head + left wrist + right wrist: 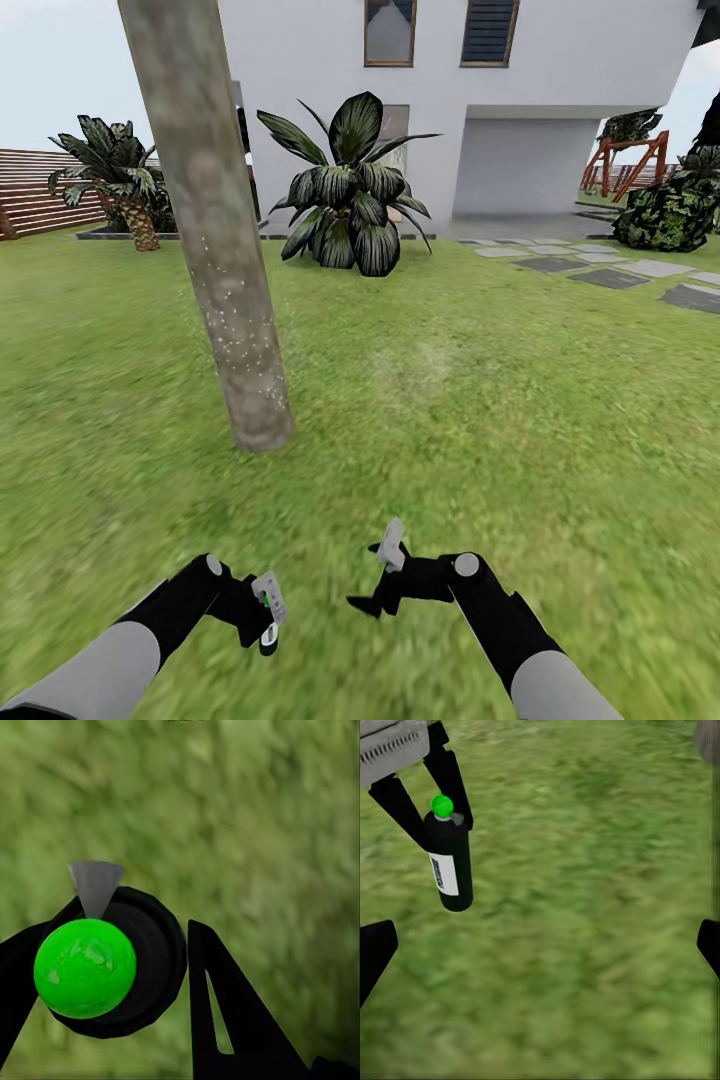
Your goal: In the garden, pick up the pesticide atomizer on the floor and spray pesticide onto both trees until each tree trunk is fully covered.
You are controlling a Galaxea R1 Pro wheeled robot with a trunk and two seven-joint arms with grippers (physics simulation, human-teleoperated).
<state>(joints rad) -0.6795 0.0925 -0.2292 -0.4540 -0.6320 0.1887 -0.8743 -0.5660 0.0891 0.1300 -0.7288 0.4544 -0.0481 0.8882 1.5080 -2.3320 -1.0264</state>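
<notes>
The floor [480, 420] was a green grass lawn, blurred in texture, running from the near foreground to the far house wall. A faint paler patch [415, 362] showed in the grass at mid distance, right of centre. One tree trunk [215, 230] stood directly on the lawn, left of centre, leaning slightly, pale grey-beige with fine white specks on its lower part. Grey stepping stones [610, 272] lay flat in the grass at the far right. A broad-leaved dark plant [350, 190] stood at the far centre, a short palm [125, 185] at the far left, and a dense shrub [672, 215] at the far right edge.
</notes>
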